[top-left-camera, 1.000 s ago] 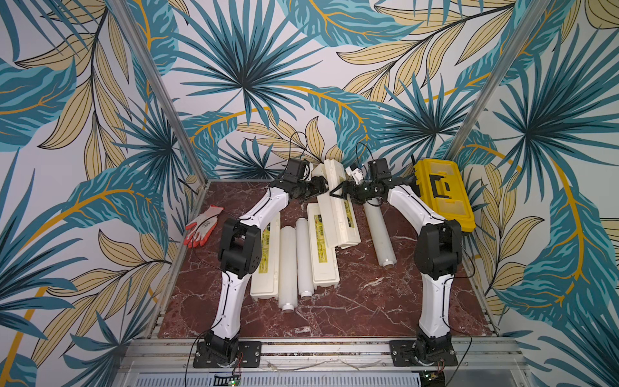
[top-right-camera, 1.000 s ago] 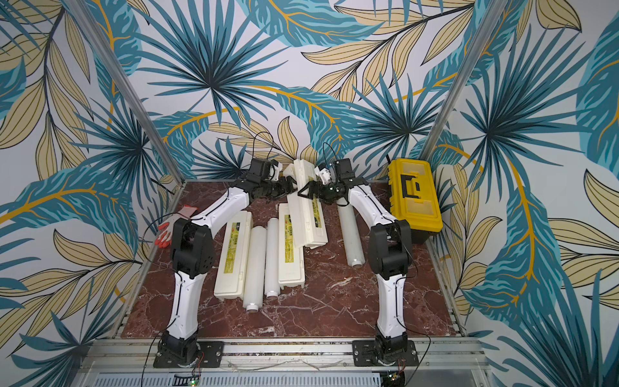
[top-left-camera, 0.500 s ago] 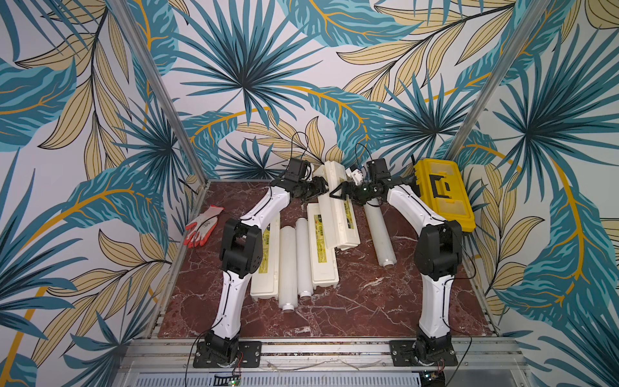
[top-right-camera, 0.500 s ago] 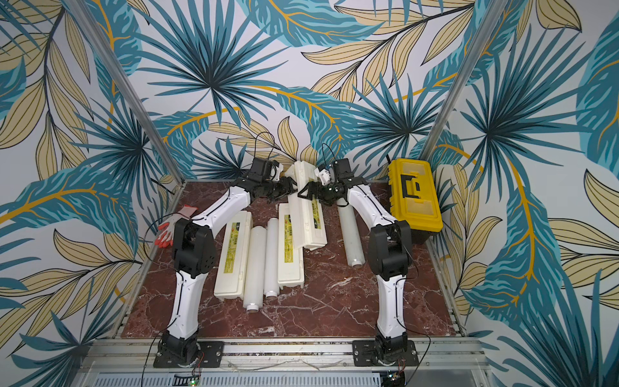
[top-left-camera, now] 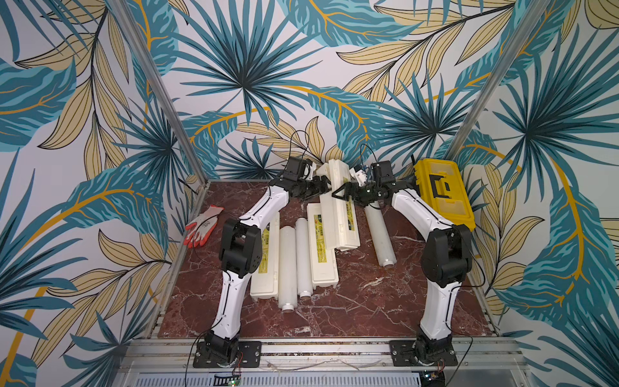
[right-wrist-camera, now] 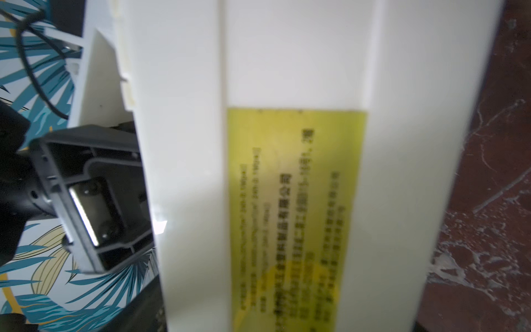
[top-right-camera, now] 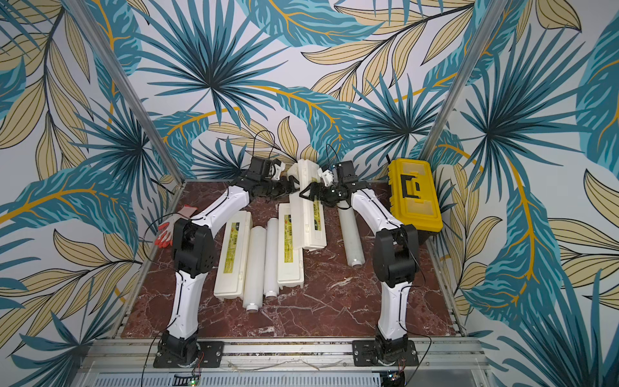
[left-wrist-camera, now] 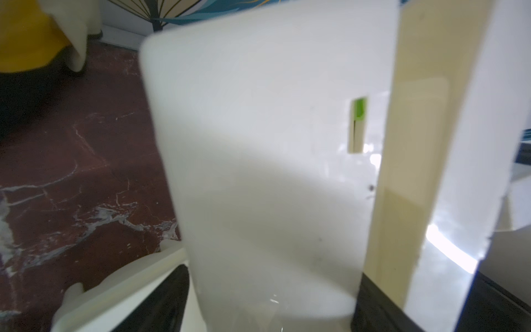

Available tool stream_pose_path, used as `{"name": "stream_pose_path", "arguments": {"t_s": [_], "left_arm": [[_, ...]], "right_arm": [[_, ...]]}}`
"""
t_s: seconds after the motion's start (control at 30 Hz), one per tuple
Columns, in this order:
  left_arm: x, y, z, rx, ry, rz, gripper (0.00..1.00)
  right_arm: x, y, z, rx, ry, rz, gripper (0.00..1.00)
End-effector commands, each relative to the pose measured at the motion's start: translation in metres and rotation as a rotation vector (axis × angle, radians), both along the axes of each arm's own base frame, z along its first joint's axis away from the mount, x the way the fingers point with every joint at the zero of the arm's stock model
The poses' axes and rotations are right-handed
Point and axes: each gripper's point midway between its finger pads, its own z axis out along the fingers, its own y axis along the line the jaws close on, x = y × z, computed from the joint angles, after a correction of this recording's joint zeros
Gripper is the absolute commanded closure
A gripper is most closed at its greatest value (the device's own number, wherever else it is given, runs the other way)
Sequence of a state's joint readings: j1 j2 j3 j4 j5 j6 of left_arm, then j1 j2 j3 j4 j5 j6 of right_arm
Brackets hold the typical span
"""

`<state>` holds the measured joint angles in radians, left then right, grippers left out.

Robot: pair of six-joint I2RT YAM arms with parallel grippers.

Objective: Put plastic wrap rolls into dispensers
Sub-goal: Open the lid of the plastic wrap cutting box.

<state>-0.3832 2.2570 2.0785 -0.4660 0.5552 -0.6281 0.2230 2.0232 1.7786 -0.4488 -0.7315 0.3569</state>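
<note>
Nearest the camera in both top views, a metal rail [top-left-camera: 318, 350] carrying the two arm bases closes the front edge of the red-marble counter [top-left-camera: 368, 311]. The counter lies bare across the lower middle and lower right of the frame.

Above that, lying lengthwise side by side, are the left dispenser [top-left-camera: 268, 268], partly hidden by the left arm's elbow, one plastic wrap roll [top-left-camera: 287, 264] touching a second roll [top-left-camera: 304, 258], and the middle dispenser [top-left-camera: 322, 248]. Both dispensers are closed, and each carries a yellow-green strip whose print is too small to read. The third roll [top-left-camera: 380, 234] lies apart at centre right, just beside the right arm, with free counter around its near end.

Farther back, the third dispenser [top-left-camera: 340, 214] slants over the middle dispenser's far corner, and its far end rises past the counter's back edge in the frame. In the right wrist view its label [right-wrist-camera: 296, 215] shows black Chinese characters, too blurred to read. The left wrist view shows a small green tab [left-wrist-camera: 359, 107] in a slot of this dispenser's white panel.

The left pincer [top-left-camera: 323, 186] meets this dispenser from the left of the frame. Its fingers [left-wrist-camera: 161, 299] stand apart with the panel between them, but I cannot tell whether they pinch it. The right pincer [top-left-camera: 338, 194] meets it from the right, and I cannot tell whether it is apart or clamped.

An orange-and-white glove [top-left-camera: 204, 224] lies at the counter's left edge. A yellow toolbox [top-left-camera: 442, 194] with a black handle sits at the right edge, behind the right arm. Leaf-patterned walls close in on three sides.
</note>
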Motion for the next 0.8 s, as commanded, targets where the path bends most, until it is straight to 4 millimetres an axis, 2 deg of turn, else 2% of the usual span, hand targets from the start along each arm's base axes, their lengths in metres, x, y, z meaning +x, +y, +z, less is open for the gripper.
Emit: {"name": "stream_pose_path", "arguments": {"t_s": [0.0, 0.17, 0.37, 0.57, 0.63, 0.77], "left_arm": [[-0.016, -0.034, 0.014, -0.049, -0.068, -0.125, 0.01], [-0.013, -0.034, 0.028, -0.139, -0.078, -0.154, 0.01], [-0.009, -0.034, 0.026, -0.198, -0.034, -0.162, 0.0], [-0.012, -0.048, 0.016, -0.189, -0.017, -0.168, 0.01], [-0.012, -0.049, 0.007, -0.149, -0.012, -0.133, 0.0], [-0.012, -0.048, -0.01, -0.056, -0.002, -0.076, 0.11]], "right_arm": [[-0.058, 0.06, 0.085, 0.223, -0.221, 0.367, 0.43], [-0.067, 0.065, 0.077, 0.272, -0.181, 0.437, 0.45], [-0.067, 0.065, 0.072, 0.268, -0.189, 0.451, 0.47], [-0.055, 0.066, 0.07, 0.235, -0.185, 0.423, 0.47], [-0.049, 0.065, 0.066, 0.2, -0.184, 0.387, 0.47], [-0.042, 0.064, 0.071, 0.182, -0.188, 0.348, 0.44]]}}
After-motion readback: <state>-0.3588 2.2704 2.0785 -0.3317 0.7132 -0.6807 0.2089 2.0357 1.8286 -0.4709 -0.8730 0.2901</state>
